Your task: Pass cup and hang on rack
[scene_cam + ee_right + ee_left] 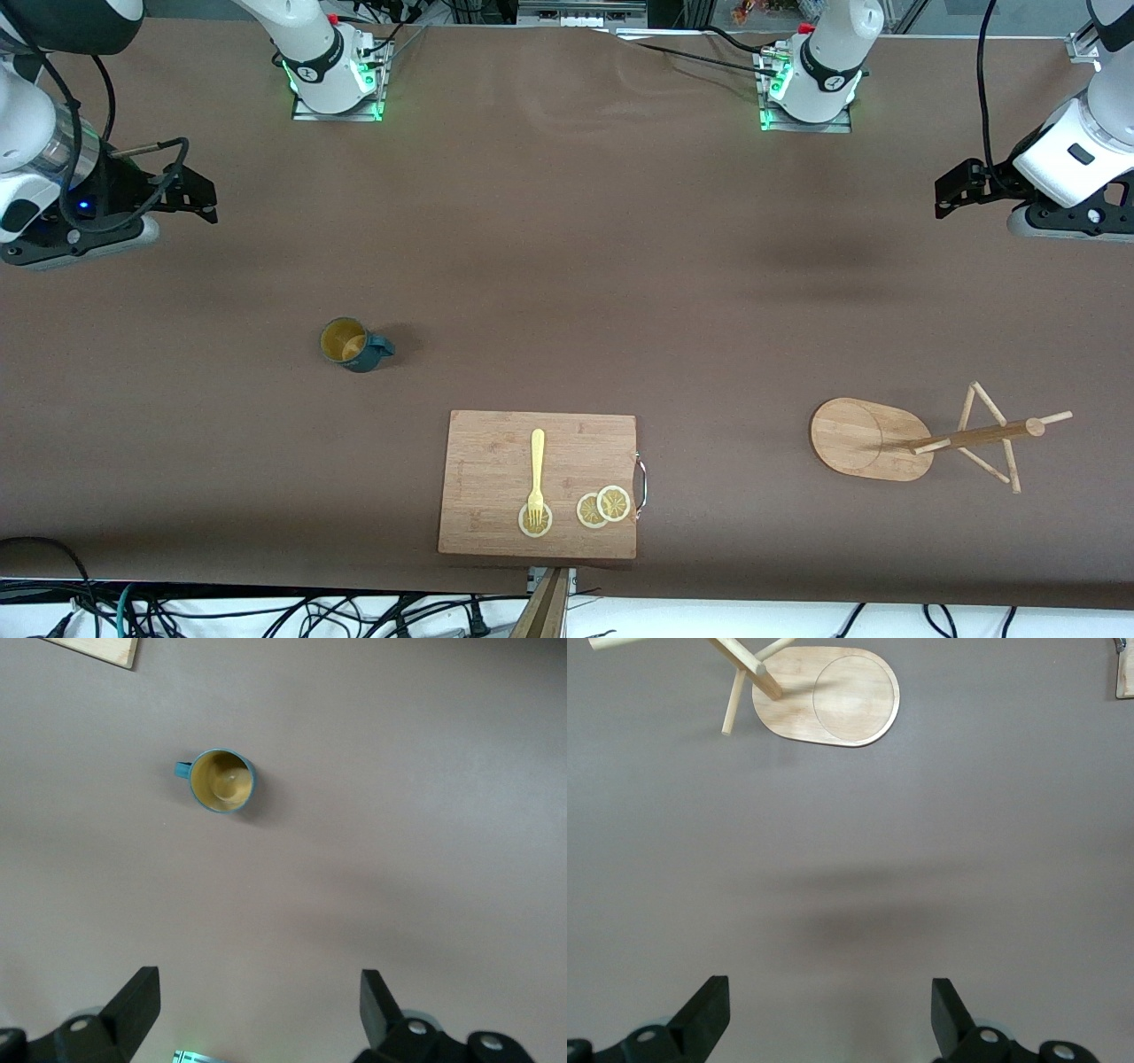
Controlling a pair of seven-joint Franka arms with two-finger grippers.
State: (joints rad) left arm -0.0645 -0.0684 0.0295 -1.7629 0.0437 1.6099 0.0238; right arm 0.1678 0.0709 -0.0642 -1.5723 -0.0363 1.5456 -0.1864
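The cup [353, 344], a dark teal mug with a mustard-yellow inside, stands upright on the brown table toward the right arm's end; it also shows in the right wrist view [223, 780]. The rack [864, 439], a bamboo mug tree with an oval base, post and thin pegs, stands toward the left arm's end; its base shows in the left wrist view [842, 695]. My right gripper [211, 200] [260, 1005] is open and empty over bare table at its end. My left gripper [943, 197] [831, 1010] is open and empty over bare table at its end.
A rectangular wooden cutting board [539, 483] lies near the table's front edge at the middle, nearer to the front camera than the cup. On it are a yellow fork [536, 474] and lemon slices [603, 507]. Both arm bases stand along the table's back edge.
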